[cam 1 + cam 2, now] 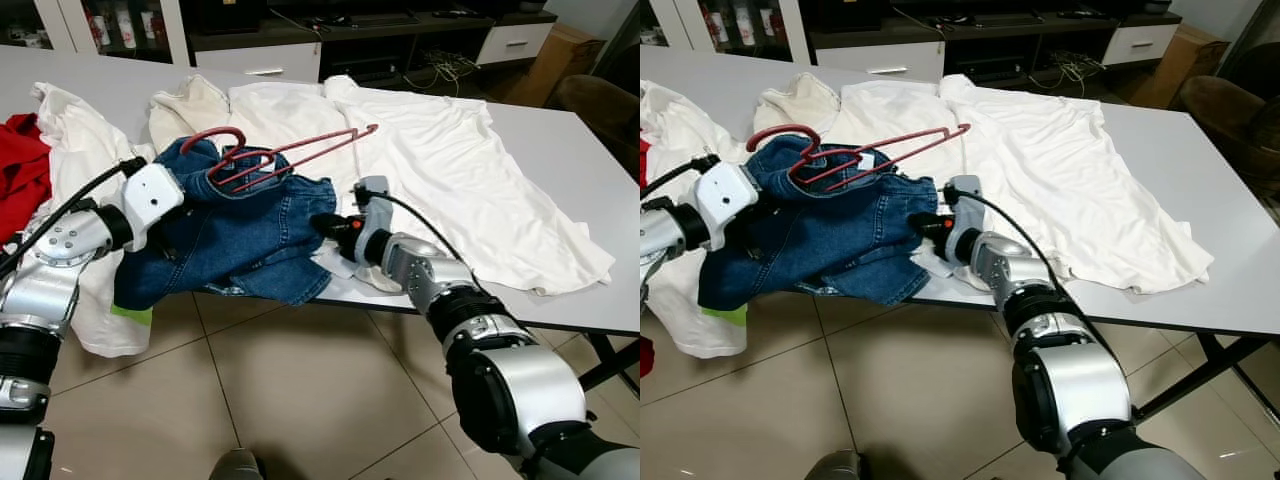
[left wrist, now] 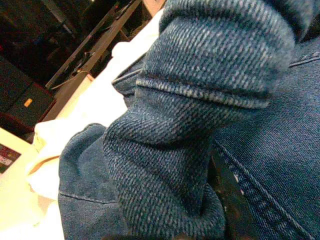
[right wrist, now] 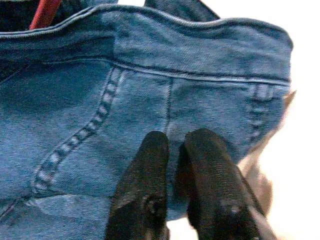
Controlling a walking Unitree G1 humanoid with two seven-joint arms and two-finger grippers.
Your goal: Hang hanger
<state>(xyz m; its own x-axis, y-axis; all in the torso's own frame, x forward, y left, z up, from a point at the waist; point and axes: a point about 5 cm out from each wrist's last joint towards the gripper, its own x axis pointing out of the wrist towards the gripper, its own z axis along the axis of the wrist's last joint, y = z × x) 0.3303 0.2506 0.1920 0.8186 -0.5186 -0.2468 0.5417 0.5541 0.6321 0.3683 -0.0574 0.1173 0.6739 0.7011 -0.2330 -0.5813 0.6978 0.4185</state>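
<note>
- Hanger first: a dark red plastic clothes hanger [image 1: 285,155] sits partly inside the waist opening of a rumpled blue denim garment [image 1: 235,235], its hook end curled over the denim's upper edge and its long arm pointing out over the white clothes behind.
- Denim garment is bunched at the front edge of the white bench [image 1: 575,190], part of it drooping off the edge toward the floor.
- Right gripper [image 3: 172,150] is pressed into the denim's side just below a stitched seam, its two black fingers [image 3: 145,185] nearly together with only a thin gap between them; whether any cloth is pinched there, I cannot tell.
- Left gripper is buried in the folds on the garment's other side; the left wrist view is mostly twill at close range, so how far it is open cannot be told.
- Large white shirts [image 1: 430,170] lie spread flat across the bench behind and beside the denim.
- Red cloth [image 1: 20,165] lies at the bench's far left edge.
- Beige floor tiles [image 1: 300,400] run beneath.
</note>
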